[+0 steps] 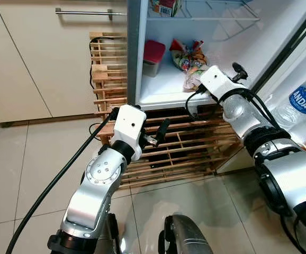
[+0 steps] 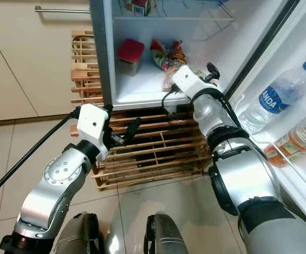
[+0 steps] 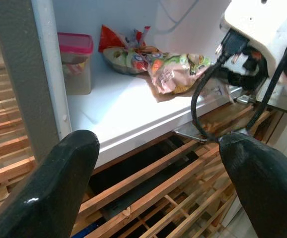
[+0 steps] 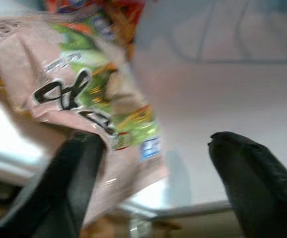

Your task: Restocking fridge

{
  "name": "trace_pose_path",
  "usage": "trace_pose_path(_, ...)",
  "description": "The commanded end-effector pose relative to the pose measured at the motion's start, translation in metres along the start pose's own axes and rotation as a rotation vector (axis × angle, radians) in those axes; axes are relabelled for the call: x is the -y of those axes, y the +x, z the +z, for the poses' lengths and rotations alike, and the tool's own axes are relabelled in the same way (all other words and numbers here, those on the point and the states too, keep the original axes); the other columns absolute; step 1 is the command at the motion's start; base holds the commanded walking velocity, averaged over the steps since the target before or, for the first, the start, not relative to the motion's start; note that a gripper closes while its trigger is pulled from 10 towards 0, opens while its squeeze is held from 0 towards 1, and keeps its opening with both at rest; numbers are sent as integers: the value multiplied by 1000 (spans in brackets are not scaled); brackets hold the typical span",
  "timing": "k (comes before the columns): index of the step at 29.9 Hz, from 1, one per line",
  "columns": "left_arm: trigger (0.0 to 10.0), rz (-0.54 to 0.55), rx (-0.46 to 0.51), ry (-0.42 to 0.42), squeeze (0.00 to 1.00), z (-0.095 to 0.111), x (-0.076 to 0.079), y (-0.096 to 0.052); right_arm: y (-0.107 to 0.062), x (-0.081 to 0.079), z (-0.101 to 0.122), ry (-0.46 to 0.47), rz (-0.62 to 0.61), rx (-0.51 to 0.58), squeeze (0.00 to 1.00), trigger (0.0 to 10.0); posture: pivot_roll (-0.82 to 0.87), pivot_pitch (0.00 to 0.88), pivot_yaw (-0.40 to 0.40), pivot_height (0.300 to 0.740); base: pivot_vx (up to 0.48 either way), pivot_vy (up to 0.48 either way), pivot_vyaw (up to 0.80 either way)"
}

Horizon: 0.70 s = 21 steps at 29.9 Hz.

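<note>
Pink and green printed film, crinkled and glossy, makes up the snack bag (image 3: 176, 73) lying on the fridge's lower shelf (image 1: 166, 84), near its front edge, with a second, redder bag (image 1: 187, 54) just behind it and a red-lidded container (image 1: 153, 57) well to the left. A packet like this is likely light, soft and a little slippery; it will crumple rather than resist, and its contents may crush under a hard pinch. A sealed end or a gathered fold is probably the safest place to hold it.

The bag lies flat. Its long axis seems to run from the shelf's front right toward the back left, though the right arm hides part of it from the head views.

The right gripper (image 4: 153, 163) sits at the shelf edge with its fingers spread wide; one finger (image 4: 76, 173) is at the bag's lower corner, and nothing is clamped between them.

The left gripper (image 3: 156, 183) hovers lower, in front of the wooden pallet (image 1: 185, 145) under the fridge, fingers wide apart and empty.

A water bottle (image 2: 277, 95) and a jar (image 2: 296, 138) stand in the door rack.
</note>
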<state>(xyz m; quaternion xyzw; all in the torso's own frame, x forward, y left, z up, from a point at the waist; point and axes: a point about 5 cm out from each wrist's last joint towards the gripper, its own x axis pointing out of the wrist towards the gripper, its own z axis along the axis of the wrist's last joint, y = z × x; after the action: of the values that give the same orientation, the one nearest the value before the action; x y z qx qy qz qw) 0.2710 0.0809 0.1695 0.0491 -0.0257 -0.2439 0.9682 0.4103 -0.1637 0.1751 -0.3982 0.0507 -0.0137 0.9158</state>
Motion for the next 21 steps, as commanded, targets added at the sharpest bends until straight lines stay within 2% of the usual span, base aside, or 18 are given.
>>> trace_pose_path(1,10000,-6,0,7,0,-1,3,1,-1,-4,-5,-16,33,-12,0,0,0,139,-134,675,0,0,0)
trace_pose_path(4,10000,-6,-3,9,0,-2,2,2,-2,-9,-4,-63,64,-5,0,0,-4,141,-130,675,0,0,0)
trace_pose_path(8,10000,-7,0,13,0,-1,1,4,-2,-12,-2,-81,97,4,0,0,-5,143,-132,675,0,0,0)
trace_pose_path(11,10000,-5,0,13,0,-1,1,4,-2,-13,-2,-54,106,-1,0,0,-7,142,-133,675,0,0,0)
trace_pose_path(12,10000,-5,0,14,0,-1,1,4,-2,-14,-3,-14,115,-12,0,0,-7,142,-136,675,0,0,0)
trace_pose_path(13,10000,-3,-1,16,0,-2,1,5,-3,-16,-7,179,137,-63,0,0,-6,142,-137,675,0,0,0)
trace_pose_path(17,10000,-2,1,25,0,-2,1,5,-3,-16,-8,443,151,-100,0,0,-6,142,-138,675,0,0,0)
trace_pose_path(20,10000,-2,2,28,0,-2,1,5,-1,-11,-4,401,131,-65,0,0,-7,142,-137,675,0,0,0)
trace_pose_path(21,10000,-2,3,29,0,-2,1,5,-1,-8,0,310,108,-30,0,0,-7,142,-137,675,0,0,0)
